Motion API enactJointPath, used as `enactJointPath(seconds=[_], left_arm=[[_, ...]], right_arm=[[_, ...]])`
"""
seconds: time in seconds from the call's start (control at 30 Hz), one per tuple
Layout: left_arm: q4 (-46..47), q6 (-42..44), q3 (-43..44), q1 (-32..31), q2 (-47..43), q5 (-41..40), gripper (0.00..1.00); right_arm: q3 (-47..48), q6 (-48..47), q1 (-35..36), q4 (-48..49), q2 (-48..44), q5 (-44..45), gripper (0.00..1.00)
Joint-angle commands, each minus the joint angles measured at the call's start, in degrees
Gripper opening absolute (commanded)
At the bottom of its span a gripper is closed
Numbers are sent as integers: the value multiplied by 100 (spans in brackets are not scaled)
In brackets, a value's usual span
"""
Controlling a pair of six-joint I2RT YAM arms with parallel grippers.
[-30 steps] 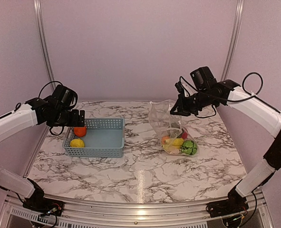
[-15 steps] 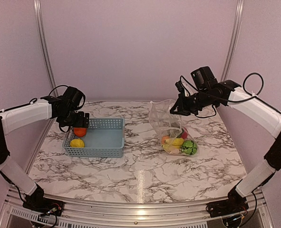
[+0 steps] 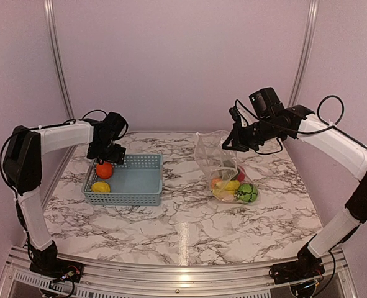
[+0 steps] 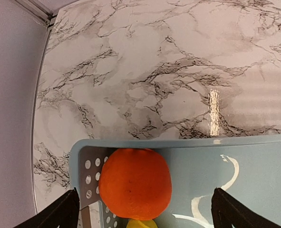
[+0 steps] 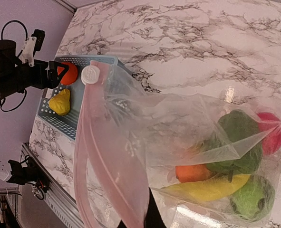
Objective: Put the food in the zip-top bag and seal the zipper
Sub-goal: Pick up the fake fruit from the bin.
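Directly under the left gripper [image 4: 142,216], framed between its widely spread fingertips [image 4: 59,213] and touched by neither: an orange [image 4: 135,183]. Lies in a corner of the grey-blue basket [image 4: 178,141], with a lemon [image 3: 100,187] just beside it on the wrist side, only a yellow sliver of it showing from the left wrist. Beyond the fingertips, past the basket rim: marble table [image 4: 178,71]. Across from there, pinched shut in the right gripper [image 3: 231,144] at its upper edge: the zip-top bag [image 3: 209,152], clear and crinkled. Hangs down from the grip and slumps onto the table below and ahead of the fingers, mouth gaping. Runs away from the grip along that open mouth: the pinkish zipper [image 5: 90,156], unsealed, with a white slider [image 5: 90,74] at its far end. Bunched in the bag's bottom, well below the gripper and resting on the table: a green pepper [image 5: 235,137], a red apple [image 5: 271,133], a mango [image 5: 190,173] showing orange, a banana [image 5: 211,187] and a green melon [image 5: 254,199], pressed against one another. Well off to the right gripper's left: the basket with its two fruits.
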Motion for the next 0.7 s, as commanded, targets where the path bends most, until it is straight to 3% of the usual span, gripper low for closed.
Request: enactJointPath(seconds=[0.0, 0.2, 0.67], left_arm=[[-358, 232, 203, 40, 231, -287, 98], [-435, 230, 261, 73, 470, -263, 95], [-428, 247, 288, 202, 781, -222, 98]], right_arm=[[42, 12, -49, -1, -74, -9, 0], [35, 8, -55, -14, -50, -22, 0], [185, -36, -51, -130, 74, -68, 0]])
